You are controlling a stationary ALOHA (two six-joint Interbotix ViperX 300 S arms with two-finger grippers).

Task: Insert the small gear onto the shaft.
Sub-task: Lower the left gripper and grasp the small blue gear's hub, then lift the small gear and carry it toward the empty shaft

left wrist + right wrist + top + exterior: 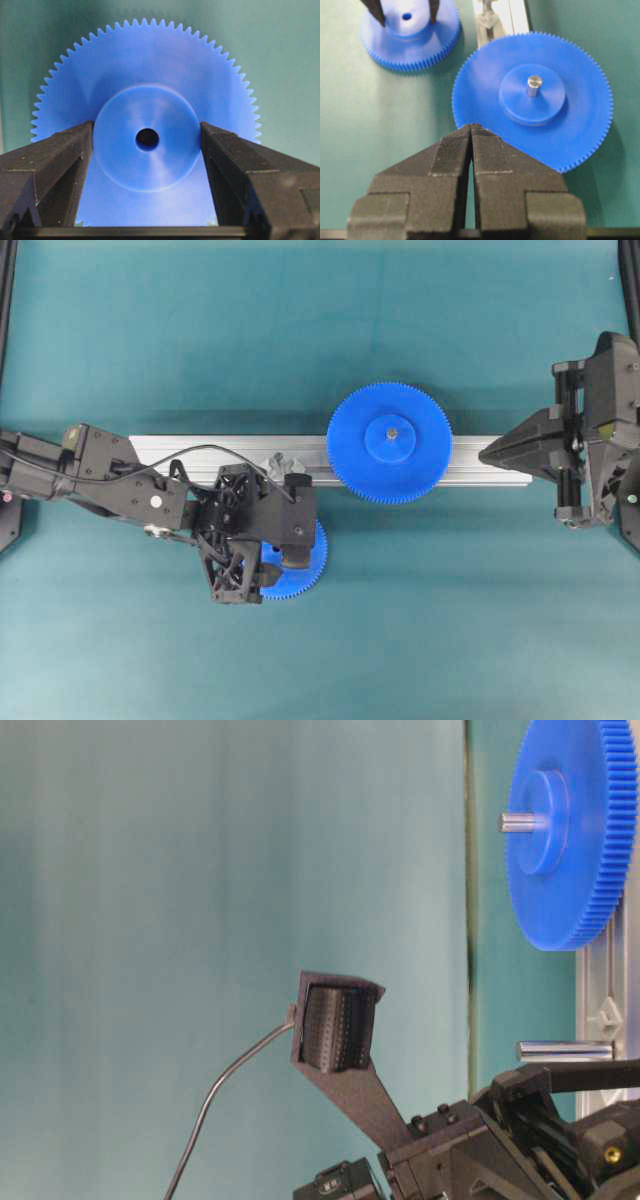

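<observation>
Small gear (pixel 147 137) lies flat on the green table cover (pixel 300 320), just in front of the aluminium rail (pixel 240 452) as the overhead view shows it, and is mostly hidden there under the left arm. In the left wrist view its raised round hub sits between the two fingers of the left gripper (pixel 147 150); each finger stands at the hub's side, touching or very nearly touching it, though whether they press on it cannot be told. The jaws are parted by the hub's full width. The right wrist view shows the same hub and centre hole with two dark fingertips (pixel 376 11) on either side.

Close to the small gear, on the rail, stands the shaft (pixel 563 1050), a bare metal pin seen from table level; its silvery base (pixel 280 465) shows in the overhead view beside the left gripper's body.

Farther along the rail the larger gear (pixel 390 443) sits on its own metal pin (pixel 534 85), which pokes up through its hub.

Well apart from both gears, at the rail's far end, the right gripper (pixel 471 127) hovers with its fingers pressed together, tips meeting, nothing between them.
</observation>
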